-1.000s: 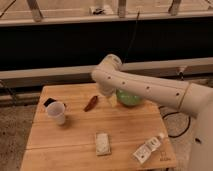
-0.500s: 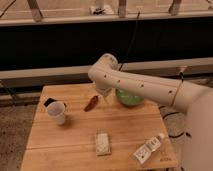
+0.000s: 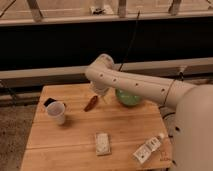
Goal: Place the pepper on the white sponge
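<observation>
The pepper [image 3: 90,104] is a small dark red-brown chili lying on the wooden table [image 3: 75,135], left of centre. The white sponge [image 3: 102,143] is a flat off-white pad nearer the front edge, below the pepper and apart from it. My white arm reaches in from the right. The gripper [image 3: 98,94] hangs from the arm's end, just above and to the right of the pepper, largely hidden under the arm.
A green bowl [image 3: 129,98] sits behind the arm at the table's far right. A white cup [image 3: 57,112] stands at the left with a small dark object [image 3: 48,102] behind it. A clear bottle with a white label [image 3: 148,148] lies at the front right.
The arm's end has moved left and down towards the pepper. The pepper, the sponge and the other things have not moved.
</observation>
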Controlling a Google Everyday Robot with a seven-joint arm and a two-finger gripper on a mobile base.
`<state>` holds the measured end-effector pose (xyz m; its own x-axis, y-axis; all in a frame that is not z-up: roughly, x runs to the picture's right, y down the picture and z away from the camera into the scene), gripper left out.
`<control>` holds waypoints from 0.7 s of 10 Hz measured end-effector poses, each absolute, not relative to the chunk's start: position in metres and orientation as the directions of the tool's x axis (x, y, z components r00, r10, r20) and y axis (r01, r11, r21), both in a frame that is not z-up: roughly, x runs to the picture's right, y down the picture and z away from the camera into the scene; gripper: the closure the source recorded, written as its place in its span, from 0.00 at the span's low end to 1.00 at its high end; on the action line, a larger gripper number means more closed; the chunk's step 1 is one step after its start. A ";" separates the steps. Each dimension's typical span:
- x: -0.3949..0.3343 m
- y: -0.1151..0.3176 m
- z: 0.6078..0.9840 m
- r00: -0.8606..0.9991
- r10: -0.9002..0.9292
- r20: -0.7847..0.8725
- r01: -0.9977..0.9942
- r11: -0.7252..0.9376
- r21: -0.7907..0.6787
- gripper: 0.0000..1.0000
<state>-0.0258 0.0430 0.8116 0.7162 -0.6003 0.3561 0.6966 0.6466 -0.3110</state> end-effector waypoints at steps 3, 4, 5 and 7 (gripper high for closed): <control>-0.030 0.046 0.822 0.710 -0.601 0.367 0.703 0.636 -0.318 0.20; -0.033 0.047 0.825 0.709 -0.600 0.371 0.704 0.635 -0.319 0.20; -0.035 0.051 0.830 0.709 -0.596 0.377 0.704 0.630 -0.329 0.20; -0.042 0.058 0.841 0.713 -0.587 0.383 0.700 0.623 -0.349 0.20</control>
